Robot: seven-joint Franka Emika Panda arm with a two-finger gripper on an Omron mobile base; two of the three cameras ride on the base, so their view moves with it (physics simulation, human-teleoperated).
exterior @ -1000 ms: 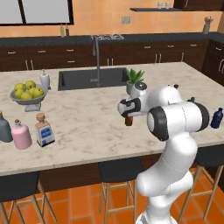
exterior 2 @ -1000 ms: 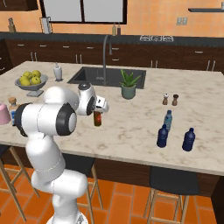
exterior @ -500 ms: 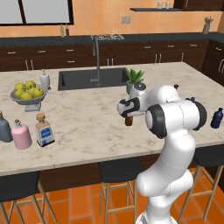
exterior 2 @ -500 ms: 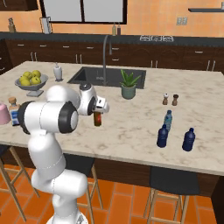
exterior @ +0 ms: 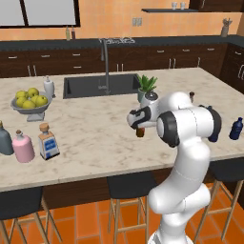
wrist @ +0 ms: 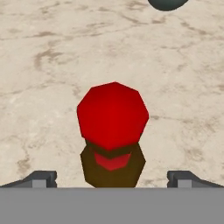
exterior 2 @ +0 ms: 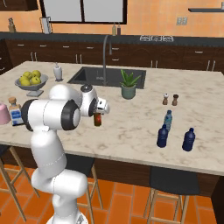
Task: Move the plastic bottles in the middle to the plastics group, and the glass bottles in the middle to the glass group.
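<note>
The slim dark-brown bottle with a red cap (wrist: 113, 114) stands upright on the marble island (exterior: 95, 138). My gripper (wrist: 113, 178) hangs right over it, open, with one fingertip (wrist: 41, 178) on each side and well clear of it. The base views show this bottle (exterior: 140, 132) (exterior 2: 98, 119) just under the gripper (exterior: 139, 125) (exterior 2: 98, 112). At the left, the square clear bottle (exterior: 47, 142) (exterior 2: 15, 111) stands beside the pink bottle (exterior: 23, 147) and the grey-blue bottle (exterior: 5, 142). To the right are the navy bottle (exterior 2: 162, 136), the teal bottle (exterior 2: 168, 119) and the brighter blue bottle (exterior 2: 189, 139).
A potted plant (exterior 2: 129, 85) stands behind the gripper, by the sink (exterior 2: 103, 76) and its tall tap. A bowl of yellow fruit (exterior: 29, 101) and a white bottle (exterior: 48, 87) are at the back left. Two small shakers (exterior 2: 170, 99) stand at the right.
The hand has sunk very slightly over the brown bottle. None of the bottles has moved.
</note>
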